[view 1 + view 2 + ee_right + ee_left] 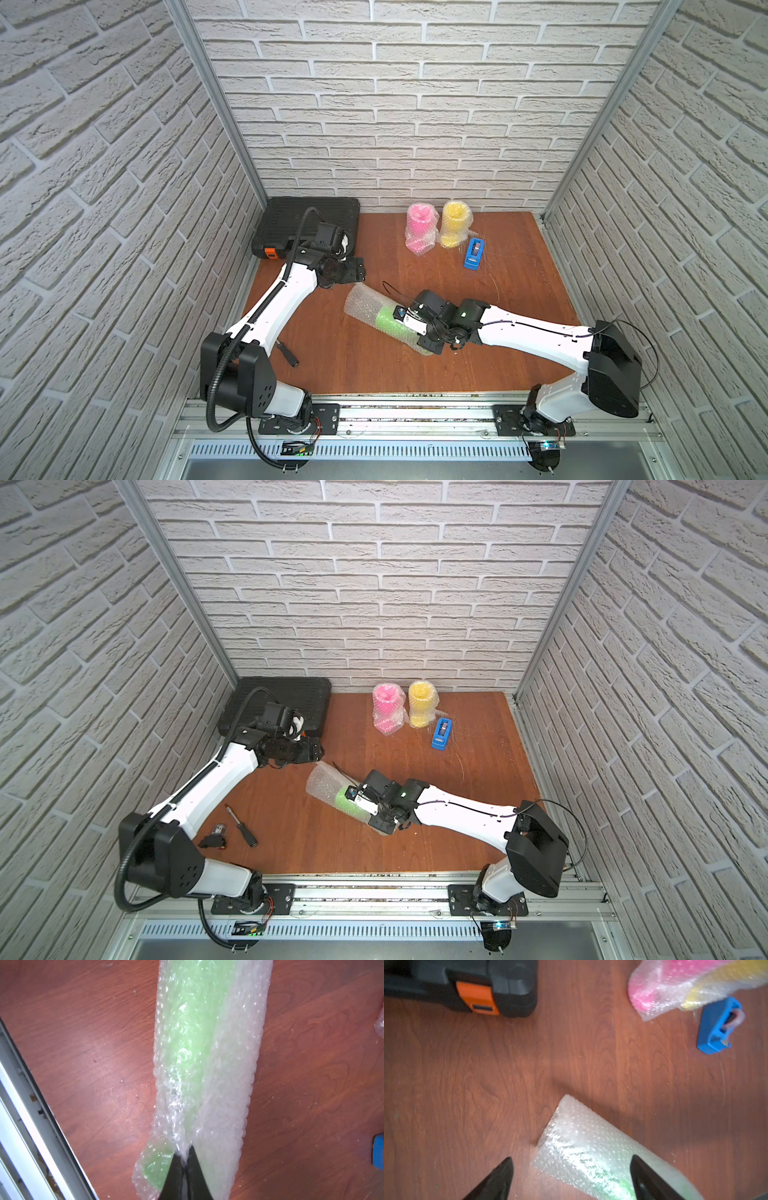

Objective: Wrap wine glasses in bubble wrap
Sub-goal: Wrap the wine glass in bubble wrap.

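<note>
Your right gripper (185, 1154) is clenched on the bubble wrap (365, 305) rolled round the green goblet (388, 323), which lies on its side well apart from the blue tape dispenser (474, 254), nearer the arms' bases. Your left gripper (571, 1158) hangs released over the roll's empty end. The pink goblet (419, 228) and the yellow goblet (453, 224) stand wrapped just beyond the dispenser.

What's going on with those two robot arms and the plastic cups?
They are wrapping goblets. The right gripper is pinched shut on the bubble wrap rolled around the green goblet, which lies on the table. The left gripper hangs open by the roll's empty end. The pink goblet and yellow goblet stand already wrapped at the back, beside a blue tape dispenser.
</note>
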`<action>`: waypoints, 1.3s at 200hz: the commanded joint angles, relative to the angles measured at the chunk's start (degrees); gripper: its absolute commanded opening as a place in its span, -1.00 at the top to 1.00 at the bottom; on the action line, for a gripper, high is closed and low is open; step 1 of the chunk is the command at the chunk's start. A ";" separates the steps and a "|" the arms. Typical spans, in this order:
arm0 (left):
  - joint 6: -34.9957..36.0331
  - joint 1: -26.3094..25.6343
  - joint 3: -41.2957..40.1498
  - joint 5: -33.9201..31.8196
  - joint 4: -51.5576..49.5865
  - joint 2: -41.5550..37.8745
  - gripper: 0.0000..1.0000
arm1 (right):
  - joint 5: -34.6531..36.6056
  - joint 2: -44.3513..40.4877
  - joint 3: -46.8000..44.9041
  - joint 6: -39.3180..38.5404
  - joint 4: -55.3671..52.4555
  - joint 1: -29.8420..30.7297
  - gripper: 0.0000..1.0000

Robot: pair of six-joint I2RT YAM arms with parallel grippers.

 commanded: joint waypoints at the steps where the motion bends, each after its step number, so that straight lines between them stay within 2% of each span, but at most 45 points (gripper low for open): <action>1: 16.57 -0.71 -0.31 8.90 0.51 -1.51 -0.60 | -6.27 -3.59 -2.32 -16.30 1.56 -1.55 0.95; 23: 33.09 -4.90 -5.18 15.37 2.36 -4.40 -0.61 | -9.21 -6.56 -4.74 -24.17 4.19 -2.65 0.95; 46: 49.36 -11.28 -11.54 16.37 3.50 -6.44 -0.78 | -12.48 -7.03 -4.82 -26.32 4.06 -4.78 0.95; 72: 58.50 -15.43 -14.30 18.54 2.20 -4.90 -0.82 | -15.52 -6.68 -4.33 -27.19 1.71 -6.84 0.95; 106: 61.77 -15.85 -16.62 25.38 3.20 -4.85 -0.72 | -19.60 -6.33 -4.07 -27.02 1.93 -9.08 0.95; 139: 63.49 -15.88 -21.70 23.34 7.27 -6.85 -0.71 | -21.32 -5.11 -3.36 -27.10 1.08 -10.55 0.95; 163: 65.15 -16.20 -21.64 21.49 5.97 -5.33 -0.67 | -21.81 -4.44 -3.28 -27.02 1.16 -11.27 0.95; 205: 66.30 -16.55 -20.67 20.03 4.71 -3.78 -0.32 | -22.75 -2.67 -2.73 -26.58 0.59 -12.08 0.95; 239: 66.82 -17.72 -22.06 14.96 6.02 -3.95 0.00 | -24.05 -1.28 -1.64 -26.24 -0.40 -13.41 0.95; 260: 67.24 -18.11 -22.65 12.36 6.44 -4.01 0.13 | -24.97 -0.97 -1.27 -26.05 -0.51 -14.05 0.95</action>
